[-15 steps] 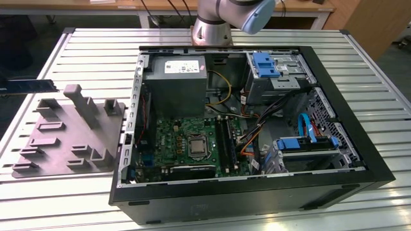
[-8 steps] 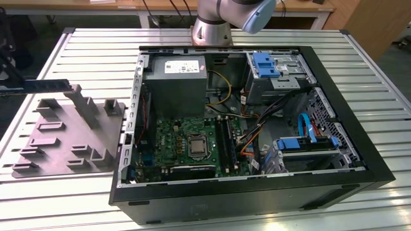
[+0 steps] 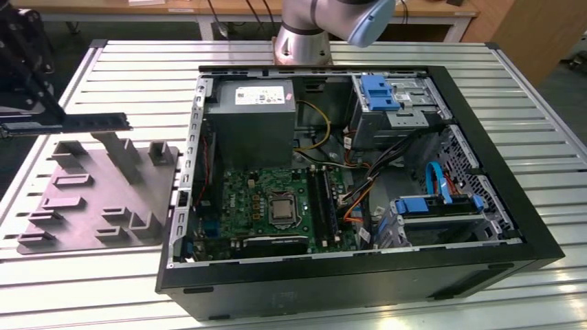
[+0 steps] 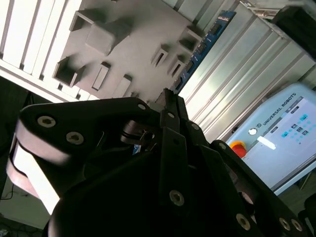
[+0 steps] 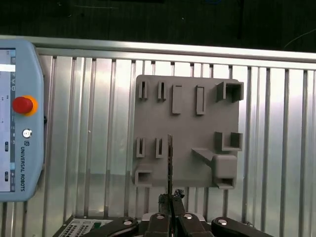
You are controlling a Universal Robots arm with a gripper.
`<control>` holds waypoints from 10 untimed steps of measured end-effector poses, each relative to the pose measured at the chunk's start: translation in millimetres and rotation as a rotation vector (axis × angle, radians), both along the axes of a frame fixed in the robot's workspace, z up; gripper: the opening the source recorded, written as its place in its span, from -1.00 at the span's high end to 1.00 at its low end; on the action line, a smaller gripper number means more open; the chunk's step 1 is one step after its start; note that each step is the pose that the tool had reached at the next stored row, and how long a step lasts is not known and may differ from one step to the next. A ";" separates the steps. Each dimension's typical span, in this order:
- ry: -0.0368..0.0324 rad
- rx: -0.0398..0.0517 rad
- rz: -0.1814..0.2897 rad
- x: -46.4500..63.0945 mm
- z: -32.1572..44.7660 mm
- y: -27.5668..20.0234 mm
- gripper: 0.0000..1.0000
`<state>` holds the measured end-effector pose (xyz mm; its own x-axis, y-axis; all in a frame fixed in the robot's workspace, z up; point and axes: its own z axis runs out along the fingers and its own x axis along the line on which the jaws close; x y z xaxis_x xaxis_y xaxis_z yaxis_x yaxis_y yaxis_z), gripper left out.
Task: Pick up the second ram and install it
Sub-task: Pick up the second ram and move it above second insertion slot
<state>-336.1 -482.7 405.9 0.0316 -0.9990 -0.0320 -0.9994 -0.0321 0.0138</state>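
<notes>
Robotics lab / workshop setup. Slatted alu table [image 3: 92, 289] w/ robot arm base [image 3: 303, 41] at its far edge, open PC tower [image 3: 513, 227] w/ motherboard [image 3: 247, 199] exposed, grey fixture tray [image 3: 92, 199], teach pendant [image 5: 15, 148] w/ red e-stop [image 5: 22, 105], wooden desks [image 3: 431, 10] behind.

Grey post tray [image 3: 92, 206], open computer case [image 3: 367, 283], slatted table [image 3: 518, 89]

We see a silvery, ribbed metal worktop [image 3: 523, 89]. Beyond its far edge stands a wooden-topped table [image 3: 431, 12] on pale legs. Off its far corner are a wooden cabinet [image 3: 537, 27] and dark floor [image 3: 570, 103].
</notes>
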 end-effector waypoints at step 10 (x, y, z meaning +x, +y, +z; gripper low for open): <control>0.0001 0.0000 0.000 39.4 -0.6 0.0 0.74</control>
<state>-296.7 -482.6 405.3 0.0315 -0.9990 -0.0319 -0.9994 -0.0319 0.0139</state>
